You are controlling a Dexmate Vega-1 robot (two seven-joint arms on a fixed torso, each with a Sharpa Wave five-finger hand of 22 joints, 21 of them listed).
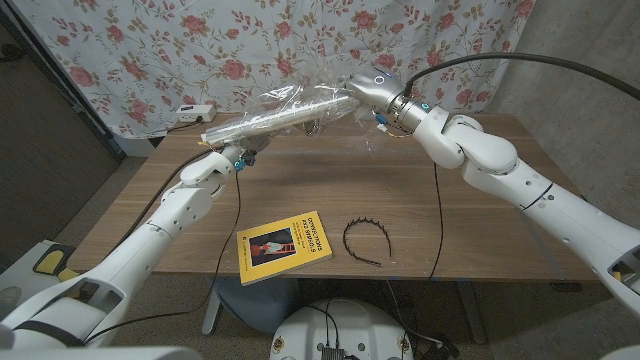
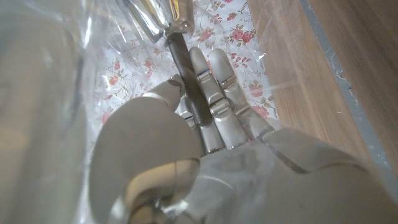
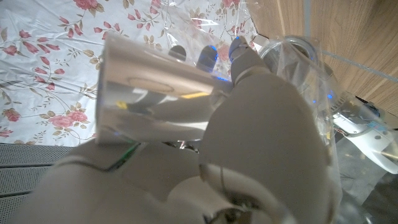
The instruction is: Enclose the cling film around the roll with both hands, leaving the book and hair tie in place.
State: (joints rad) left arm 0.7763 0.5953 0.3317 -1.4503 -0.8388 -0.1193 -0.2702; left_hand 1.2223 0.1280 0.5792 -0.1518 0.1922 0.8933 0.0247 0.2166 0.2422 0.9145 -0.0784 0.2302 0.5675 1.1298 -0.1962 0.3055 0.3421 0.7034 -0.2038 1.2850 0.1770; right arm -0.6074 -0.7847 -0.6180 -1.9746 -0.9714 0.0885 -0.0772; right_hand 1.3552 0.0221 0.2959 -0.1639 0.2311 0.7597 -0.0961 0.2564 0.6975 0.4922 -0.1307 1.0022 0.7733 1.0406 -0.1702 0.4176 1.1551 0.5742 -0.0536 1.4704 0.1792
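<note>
Item: long roll (image 1: 275, 118) in clear, crinkled cling film (image 1: 300, 105), held aloft at upper centre of frame. I have my left hand (image 1: 232, 155) gripping its lower end and my right hand (image 1: 362, 88) clasping the upper. Yellow paperback book (image 1: 284, 244) and black toothed hair band (image 1: 367, 239) lie lower centre, untouched. Advice: turn both ends together, keep the film taut and stay high.
</note>
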